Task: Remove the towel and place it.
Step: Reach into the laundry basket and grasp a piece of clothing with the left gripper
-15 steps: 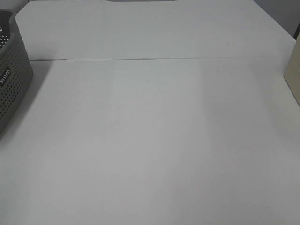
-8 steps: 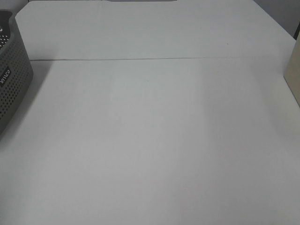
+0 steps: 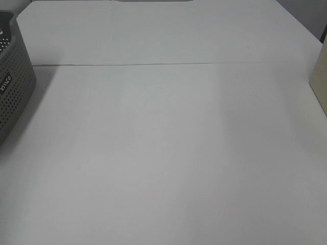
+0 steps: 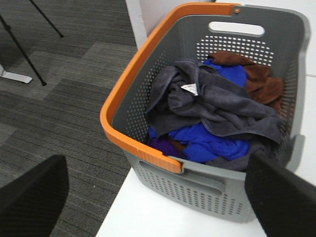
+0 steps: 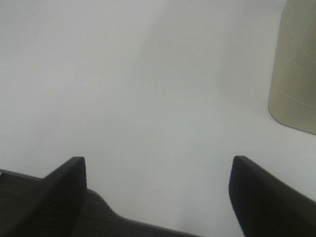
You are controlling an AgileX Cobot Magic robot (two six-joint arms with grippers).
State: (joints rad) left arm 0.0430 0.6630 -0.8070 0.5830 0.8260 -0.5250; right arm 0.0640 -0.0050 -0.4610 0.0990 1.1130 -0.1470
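One basket on the surface holds one dark towel atop apparently three coloured cloths. Empty and spread wide: left tool, right tool.

Probably a lab or office: grey carpet tiles, tripod legs, white table.

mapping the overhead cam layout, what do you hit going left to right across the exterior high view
grey perforated basket, cut off by the left edge → white table across the middle → beige object, cut off by the right edge
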